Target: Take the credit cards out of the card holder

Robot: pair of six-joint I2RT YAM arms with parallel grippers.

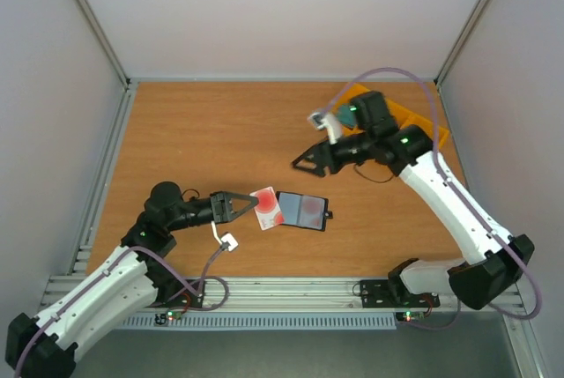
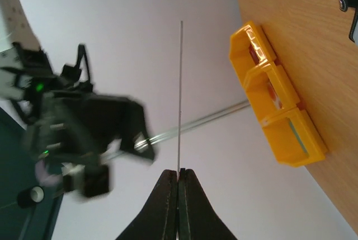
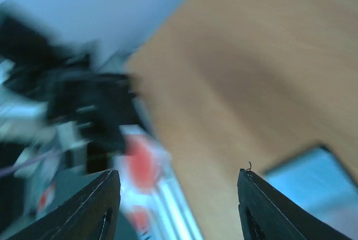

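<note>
L gripper (image 1: 252, 207) pinched shut on red-white credit card (image 1: 267, 209); card sits just at left edge of card holder (image 1: 302, 211). Holder flat on table (image 1: 203, 140). I see R gripper (image 1: 301, 162) jaws apart, holding nothing, just beyond holder. Yellow tray (image 1: 429, 127) well beyond holder, far right. Card print too small for me to read.

Yellow three-compartment tray (image 2: 282, 80) on wooden table (image 1: 220, 131), pale walls (image 1: 264, 8)
</note>
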